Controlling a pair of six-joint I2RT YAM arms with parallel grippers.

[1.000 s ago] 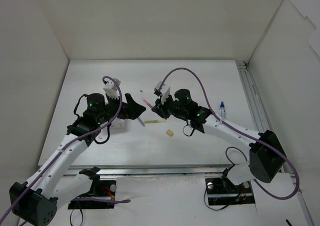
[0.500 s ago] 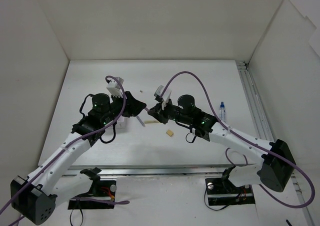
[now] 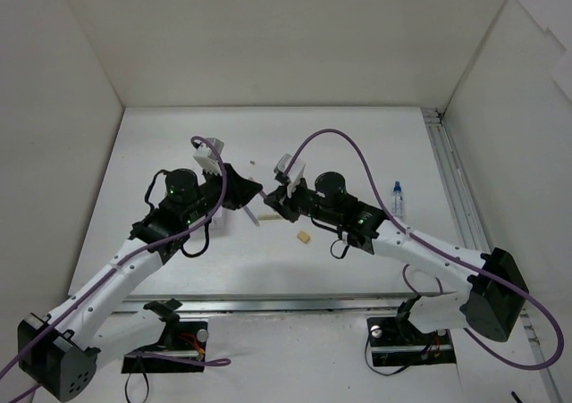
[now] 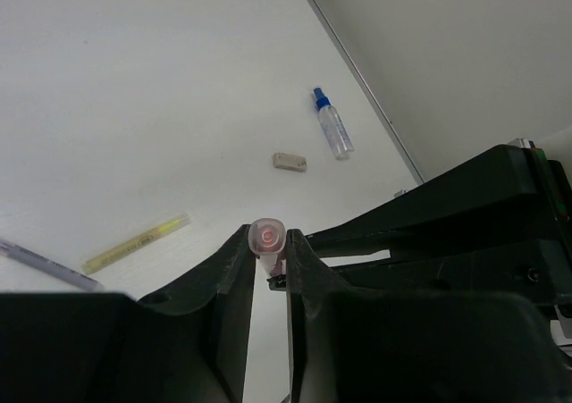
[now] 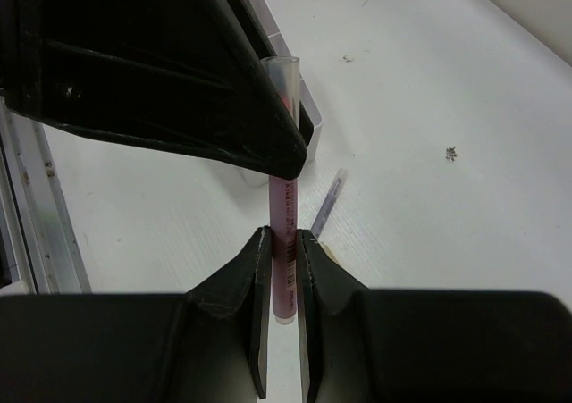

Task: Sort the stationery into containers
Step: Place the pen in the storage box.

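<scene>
**Step in hand (judged):** hand-over of one pen between the two arms, above mid-worktop.

**Left tool**: narrow, pinched on the capped end of the thin plastic pink-red pen. The cap is seen end-on at lower centre of the left wrist view.

**Right tool**: also narrow, clamped on the lower barrel at bottom centre of the right wrist view. The left tool's black finger crosses the barrel just above. The pen is off the worktop and held by both tools. Direction of transfer is from the right tool to the left.

**Container:** the low, compartmented white box sits just behind the left tool, upper centre of the right wrist view.

**Recommendation:** one tool only should open, and only once the other's hold is square on the barrel. The releasing tool should then back straight off so as not to twist the pen. The two grips sit close together, so finger contact is the main risk.

**Loose on the worktop:**
- purple pen
- slim yellow pen
- small tan block eraser
- clear spray bottle with blue cap

**Markings:** dark barcode-like print on the pen barrel at the right tool's fingers, not legible. No writing can be read on the bottle.
</scene>
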